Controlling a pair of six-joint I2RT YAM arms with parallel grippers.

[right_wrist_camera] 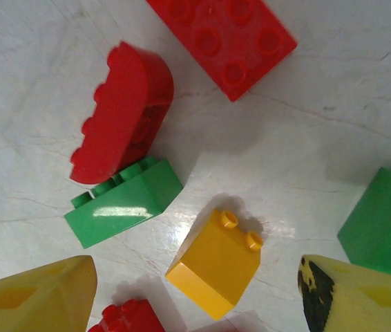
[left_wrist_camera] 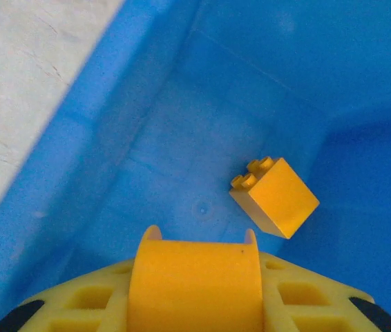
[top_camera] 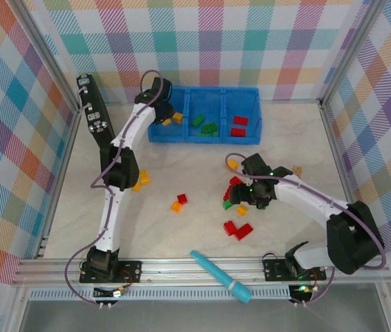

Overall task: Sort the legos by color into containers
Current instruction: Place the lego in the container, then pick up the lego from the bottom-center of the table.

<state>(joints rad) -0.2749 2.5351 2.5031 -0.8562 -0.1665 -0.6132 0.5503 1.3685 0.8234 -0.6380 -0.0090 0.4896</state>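
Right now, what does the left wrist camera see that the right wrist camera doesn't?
Only left wrist: the blue bin, a loose yellow brick in it, and the left gripper shut on a second yellow brick. Only right wrist: red bricks, green bricks, and the open right gripper. Both: the table, yellow bricks and yellow fingers.

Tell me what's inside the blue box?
In the blue bin: yellow bricks left, green bricks middle, red bricks right. The left arm covers part of the left compartment.
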